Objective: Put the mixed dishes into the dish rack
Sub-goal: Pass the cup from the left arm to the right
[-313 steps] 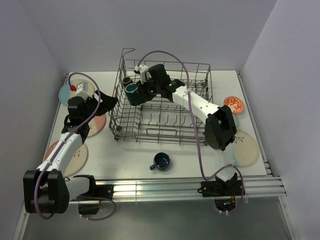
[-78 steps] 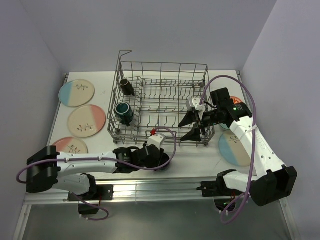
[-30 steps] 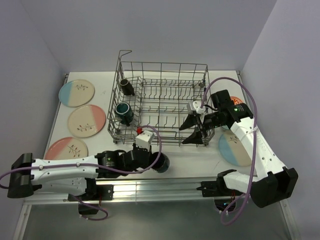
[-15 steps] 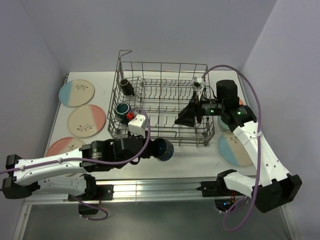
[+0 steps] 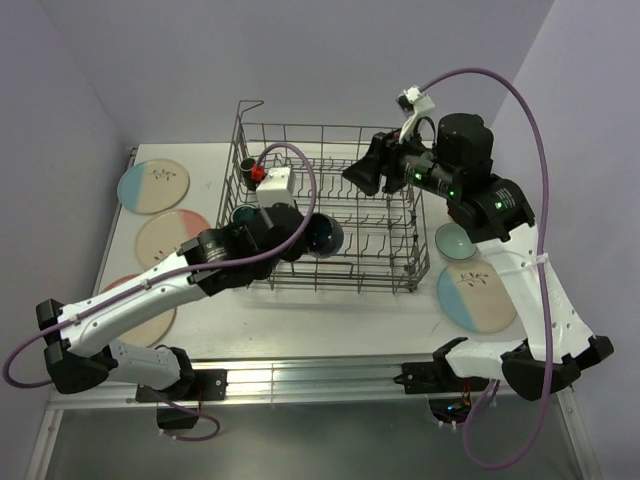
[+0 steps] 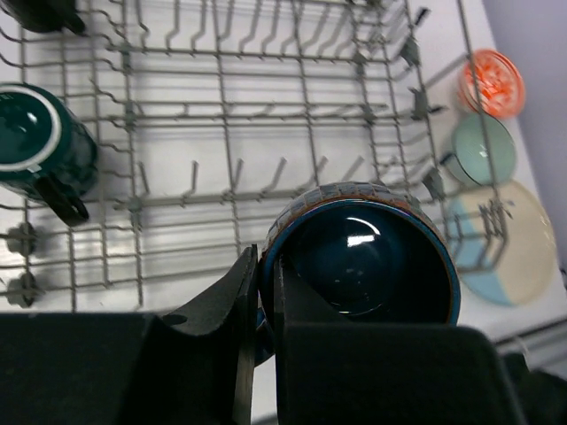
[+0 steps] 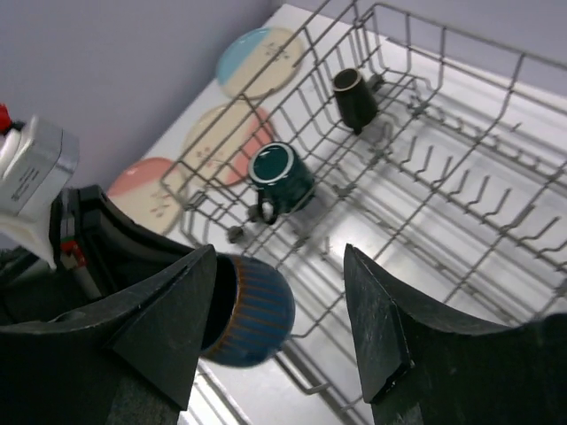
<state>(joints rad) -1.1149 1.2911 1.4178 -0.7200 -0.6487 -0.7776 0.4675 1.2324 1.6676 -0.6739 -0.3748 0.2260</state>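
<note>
Carrying the dark blue glazed mug [image 5: 322, 233], the left tool [image 6: 264, 274] is clamped on its wall, one finger inside the rim and one outside. A few seconds ago this mug sat on the white tabletop [image 5: 300, 312] in front of the large grey wire dish rack [image 5: 330, 135]. Now it hangs over the rack's near-middle tines, and a handover to the right tool looks imminent. The right tool [image 7: 279, 257], fingers apart and holding nothing, has lifted from the rack's near right corner to above its far right side.

Count:
- Mugs, three: the held one, a teal-green mug [image 6: 35, 146] and a small dark mug [image 7: 353, 96], both in the rack's left end.
- Two-tone round plates [image 5: 153, 186], four: three left of the rack, one right, all on the tabletop.
- Bowls, two: a pale green bowl [image 6: 483, 149] and an orange-red bowl [image 6: 492, 82], right of the rack.

Six dishes not yet loaded.
</note>
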